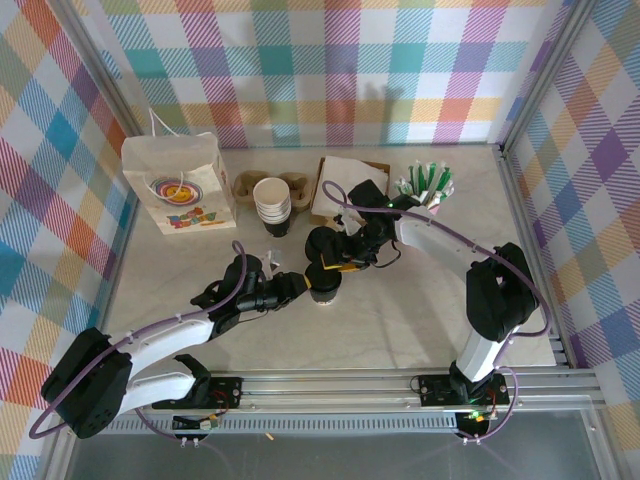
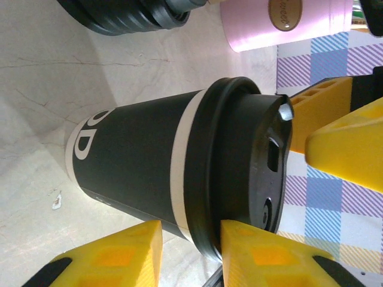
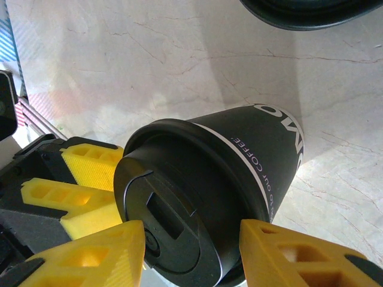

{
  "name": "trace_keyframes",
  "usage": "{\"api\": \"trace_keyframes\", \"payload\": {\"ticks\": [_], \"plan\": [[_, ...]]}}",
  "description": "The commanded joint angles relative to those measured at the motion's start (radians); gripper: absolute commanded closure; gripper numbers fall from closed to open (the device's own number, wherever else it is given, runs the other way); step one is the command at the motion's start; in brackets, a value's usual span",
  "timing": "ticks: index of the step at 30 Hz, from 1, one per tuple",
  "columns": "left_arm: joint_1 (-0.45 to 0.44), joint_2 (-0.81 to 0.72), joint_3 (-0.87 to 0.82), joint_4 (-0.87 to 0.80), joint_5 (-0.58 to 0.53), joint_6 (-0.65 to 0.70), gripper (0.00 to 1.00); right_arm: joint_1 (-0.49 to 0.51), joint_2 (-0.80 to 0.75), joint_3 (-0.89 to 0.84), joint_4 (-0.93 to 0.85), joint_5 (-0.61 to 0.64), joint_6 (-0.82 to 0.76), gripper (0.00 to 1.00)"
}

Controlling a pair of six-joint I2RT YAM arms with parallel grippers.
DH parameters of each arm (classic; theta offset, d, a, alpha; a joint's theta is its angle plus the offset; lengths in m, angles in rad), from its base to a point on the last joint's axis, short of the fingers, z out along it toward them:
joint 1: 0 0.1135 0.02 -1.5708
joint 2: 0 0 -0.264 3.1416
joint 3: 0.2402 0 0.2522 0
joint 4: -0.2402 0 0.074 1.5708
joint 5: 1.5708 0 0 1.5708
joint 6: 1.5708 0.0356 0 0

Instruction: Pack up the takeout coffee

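Both my jaws clamp the coffee (image 1: pixel 325 287) at its lid, well short of the bag (image 1: pixel 180 186), likely to carry it upright.

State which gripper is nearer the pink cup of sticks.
Right. The right gripper is front-left of the pink cup; the left gripper is at the left side of the takeout coffee.

One white paper bag (image 1: pixel 180 187), upper left of the overhead view. One stack of lidless cups (image 1: pixel 272 203) right of it, and how many are nested I can't tell. One brown cup carrier (image 1: pixel 243 184) behind the stack. One brown tray (image 1: pixel 377 168) of white paper, top centre. One pink cup (image 2: pixel 311 27), its green-and-white sticks (image 1: pixel 428 180) too bunched to count. One takeout coffee (image 1: pixel 326 287), dead centre. Two arms, two pincers: left pincer (image 2: pixel 188 239), right pincer (image 3: pixel 191 239).
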State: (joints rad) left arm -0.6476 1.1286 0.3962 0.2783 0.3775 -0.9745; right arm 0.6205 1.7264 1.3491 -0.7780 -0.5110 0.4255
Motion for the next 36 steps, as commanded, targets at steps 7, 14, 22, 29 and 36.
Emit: {"api": "trace_keyframes", "payload": {"ticks": [7, 14, 22, 29, 36], "plan": [[-0.012, 0.039, -0.076, -0.073, -0.033, 0.003, 0.70, 0.010, 0.064, -0.054, -0.053, 0.012, -0.025, 0.53], [-0.011, 0.065, -0.076, -0.059, -0.025, 0.007, 0.70, 0.010, 0.066, -0.059, -0.065, 0.025, -0.034, 0.53], [-0.011, 0.051, -0.052, -0.089, -0.031, 0.029, 0.71, 0.015, 0.033, -0.102, -0.021, 0.074, -0.060, 0.55], [-0.012, 0.033, -0.007, -0.159, -0.043, 0.071, 0.71, 0.022, -0.015, -0.127, 0.004, 0.094, -0.072, 0.54], [-0.012, 0.026, 0.044, -0.211, -0.067, 0.110, 0.70, 0.026, -0.056, -0.076, -0.012, 0.087, -0.045, 0.53]]}}
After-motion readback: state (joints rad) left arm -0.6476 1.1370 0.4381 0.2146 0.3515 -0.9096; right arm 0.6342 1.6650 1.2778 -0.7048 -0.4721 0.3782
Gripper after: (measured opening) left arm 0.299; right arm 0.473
